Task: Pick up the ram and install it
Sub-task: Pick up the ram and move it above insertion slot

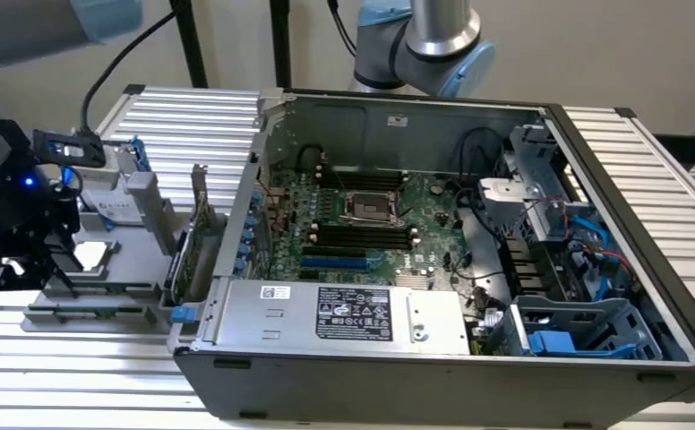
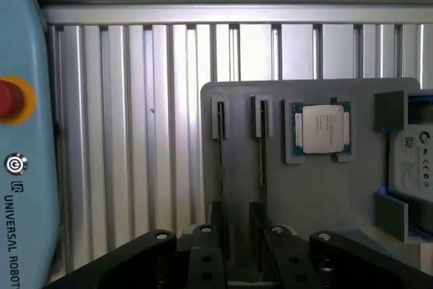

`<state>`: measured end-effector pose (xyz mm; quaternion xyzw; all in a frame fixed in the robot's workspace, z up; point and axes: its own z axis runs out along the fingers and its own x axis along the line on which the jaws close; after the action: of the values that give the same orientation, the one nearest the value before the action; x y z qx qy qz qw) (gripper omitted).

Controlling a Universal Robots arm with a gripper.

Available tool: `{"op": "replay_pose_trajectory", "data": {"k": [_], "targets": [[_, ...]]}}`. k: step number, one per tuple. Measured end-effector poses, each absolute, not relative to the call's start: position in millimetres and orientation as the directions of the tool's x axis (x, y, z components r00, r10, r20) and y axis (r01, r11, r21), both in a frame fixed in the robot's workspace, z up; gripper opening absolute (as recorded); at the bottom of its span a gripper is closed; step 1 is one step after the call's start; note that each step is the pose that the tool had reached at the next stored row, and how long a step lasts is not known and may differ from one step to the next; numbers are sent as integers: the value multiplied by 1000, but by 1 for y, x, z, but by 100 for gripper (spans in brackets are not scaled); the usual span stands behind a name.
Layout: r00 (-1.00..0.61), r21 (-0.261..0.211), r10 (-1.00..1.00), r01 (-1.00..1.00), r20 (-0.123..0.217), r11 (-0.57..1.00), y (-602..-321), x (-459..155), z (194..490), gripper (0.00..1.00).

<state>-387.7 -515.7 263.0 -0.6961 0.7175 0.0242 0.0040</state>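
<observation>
The gripper (image 2: 240,238) hangs with its black fingers partly open and nothing between them, over the near end of the grey tray (image 2: 338,194). The ram (image 2: 221,167) stands on edge in a tray slot just below, untouched. Farther along lie a square processor (image 2: 321,128) and a drive (image 2: 413,160). The open computer case (image 1: 443,224) sits to the exterior view's right.

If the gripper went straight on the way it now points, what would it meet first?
Most likely the ram standing edge-on in the gray tray beneath the gripper; depth is unclear.
</observation>
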Motion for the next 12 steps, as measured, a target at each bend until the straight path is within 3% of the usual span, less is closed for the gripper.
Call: {"op": "replay_pose_trajectory", "data": {"k": [12], "targets": [[-28, 29, -999, -999, -39, 27, -518, -388, 241, 31]]}}
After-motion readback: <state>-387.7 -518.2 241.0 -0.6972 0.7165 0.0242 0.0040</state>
